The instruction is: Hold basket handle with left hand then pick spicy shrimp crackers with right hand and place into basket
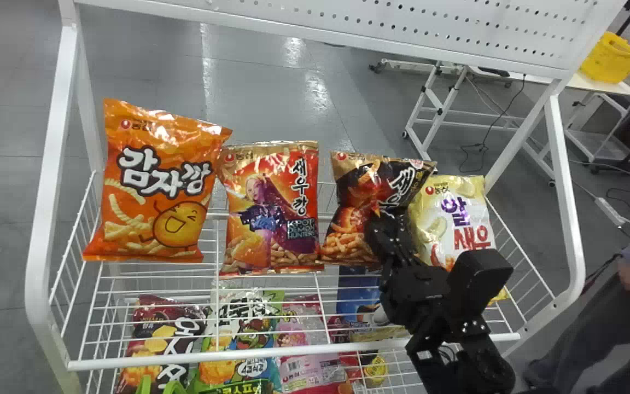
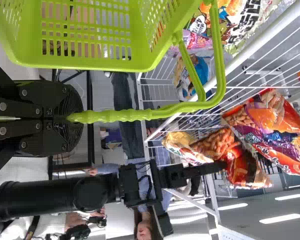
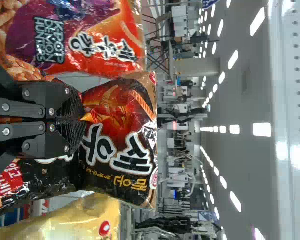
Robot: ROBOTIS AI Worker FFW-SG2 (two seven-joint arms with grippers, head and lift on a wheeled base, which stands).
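Black and jointed, our right arm angles forward and leftward over the white wire shelf [image 1: 238,355]. We hold the right gripper [image 1: 381,220] closed on the spicy shrimp crackers [image 1: 346,232], the bag's top extending beyond the fingers. In the left gripper [image 2: 79,118], we clamp the green basket [image 2: 102,60] by its handle [image 2: 122,116].

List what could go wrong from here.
The right gripper pinches the spicy shrimp crackers by the front of the bag, so they might slip. The yellow-topped bag is close beside them and could get dragged along. The basket hangs by its handle from the left gripper, so it may swing when they drop in.
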